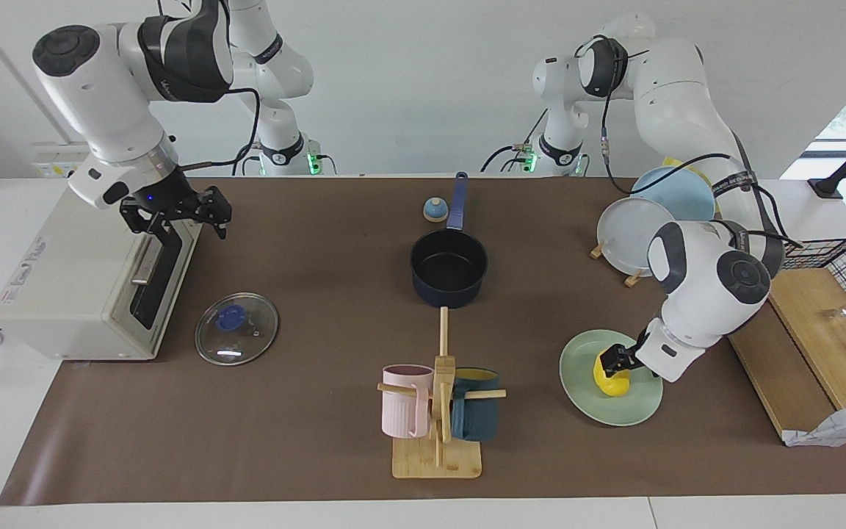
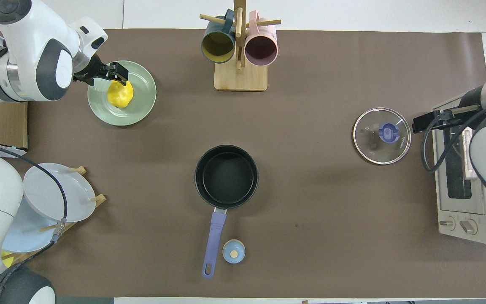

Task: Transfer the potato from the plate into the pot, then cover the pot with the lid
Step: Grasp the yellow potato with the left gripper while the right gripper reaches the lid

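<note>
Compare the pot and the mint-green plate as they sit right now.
The pot is dark navy and deep; the plate is pale green and flat.
The pot is empty; the plate carries the yellow potato.
The pot has a long blue handle pointing toward the robots; the plate has none.
The left gripper is open at the potato on the plate; no gripper is at the pot.
Both are round and rest on the brown mat.

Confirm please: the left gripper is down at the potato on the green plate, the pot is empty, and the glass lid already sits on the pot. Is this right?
One detail is wrong. The lid is not on the pot; it lies on the table beside the toaster oven, as the overhead view shows. The left gripper is at the potato on the plate, and the pot is empty.
</note>
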### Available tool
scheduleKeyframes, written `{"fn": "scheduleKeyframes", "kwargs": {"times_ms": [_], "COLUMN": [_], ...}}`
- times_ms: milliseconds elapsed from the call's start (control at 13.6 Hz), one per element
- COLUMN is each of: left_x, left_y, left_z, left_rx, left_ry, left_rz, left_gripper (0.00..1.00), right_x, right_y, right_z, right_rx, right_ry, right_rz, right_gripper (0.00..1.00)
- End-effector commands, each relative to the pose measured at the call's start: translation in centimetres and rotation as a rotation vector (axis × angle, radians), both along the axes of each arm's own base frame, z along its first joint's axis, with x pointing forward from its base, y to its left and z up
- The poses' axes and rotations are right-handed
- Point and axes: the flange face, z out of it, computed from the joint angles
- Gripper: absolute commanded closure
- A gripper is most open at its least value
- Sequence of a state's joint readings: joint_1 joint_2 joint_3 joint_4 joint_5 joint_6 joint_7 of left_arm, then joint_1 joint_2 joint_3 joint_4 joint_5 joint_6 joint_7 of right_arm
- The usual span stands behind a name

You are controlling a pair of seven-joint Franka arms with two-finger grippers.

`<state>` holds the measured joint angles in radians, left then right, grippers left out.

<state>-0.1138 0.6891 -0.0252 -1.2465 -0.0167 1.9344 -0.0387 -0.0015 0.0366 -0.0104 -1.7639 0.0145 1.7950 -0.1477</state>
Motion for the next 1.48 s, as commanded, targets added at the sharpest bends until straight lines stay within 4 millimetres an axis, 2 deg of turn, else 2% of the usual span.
{"fn": "scheduleKeyframes", "kwargs": {"times_ms": [0,74,221,443,516,590,664,738,959,1033,1107,1254,1328,1402], "left_x": [-0.5,-0.8,-1.2,-2.3,-2.3,-2.2,-2.1,-2.1,-2.1,-2.3,-2.7,-5.4,-7.2,-9.1], "left_y": [-0.5,-0.8,-0.7,-0.6,-0.4,-0.2,-0.4,-0.7,-2.6,-2.5,-2.7,-2.7,-2.8,-3.9], "left_z": [-1.6,-2.0,-2.4,-3.8,-3.8,-3.5,-3.4,-3.2,-2.0,-0.6,2.2,10.5,13.9,17.0], "left_rx": [0.018,0.016,0.007,0.003,-0.003,-0.024,-0.031,-0.026,-0.025,-0.03,-0.035,-0.086,-0.091,-0.091], "left_ry": [-0.005,0.0,-0.001,-0.025,-0.027,-0.024,-0.026,-0.033,-0.027,-0.017,-0.01,-0.006,0.009,0.015], "left_rz": [-0.019,-0.021,-0.013,-0.011,-0.006,0.01,0.013,-0.003,-0.026,-0.024,-0.026,0.003,0.026,0.059], "left_gripper": [0.0,0.0,0.0,0.0,0.0,0.25,0.65,1.0,1.0,1.0,1.0,1.0,1.0,1.0], "right_x": [0.6,0.5,0.8,0.0,0.3,0.6,0.7,0.9,1.3,1.4,1.4,1.4,1.3,1.3], "right_y": [0.2,0.2,1.9,2.0,1.6,1.3,1.3,1.1,-0.5,-0.7,-1.0,-1.7,-1.7,-1.7], "right_z": [-5.9,-7.7,-11.1,-14.9,-16.5,-17.7,-18.3,-19.5,-20.6,-20.8,-21.3,-21.4,-21.5,-21.5], "right_rx": [0.016,0.013,0.01,0.002,-0.001,-0.003,-0.003,-0.004,-0.008,-0.007,-0.007,-0.004,-0.003,-0.003], "right_ry": [-0.028,-0.051,-0.071,-0.112,-0.109,-0.102,-0.099,-0.095,-0.101,-0.098,-0.092,-0.086,-0.081,-0.077], "right_rz": [0.046,0.048,0.103,0.152,0.18,0.212,0.221,0.221,0.222,0.226,0.224,0.21,0.21,0.21], "right_gripper": [0.0,0.0,0.0,0.0,0.0,0.0,0.0,0.0,0.0,0.0,0.0,0.0,0.0,0.0]}}
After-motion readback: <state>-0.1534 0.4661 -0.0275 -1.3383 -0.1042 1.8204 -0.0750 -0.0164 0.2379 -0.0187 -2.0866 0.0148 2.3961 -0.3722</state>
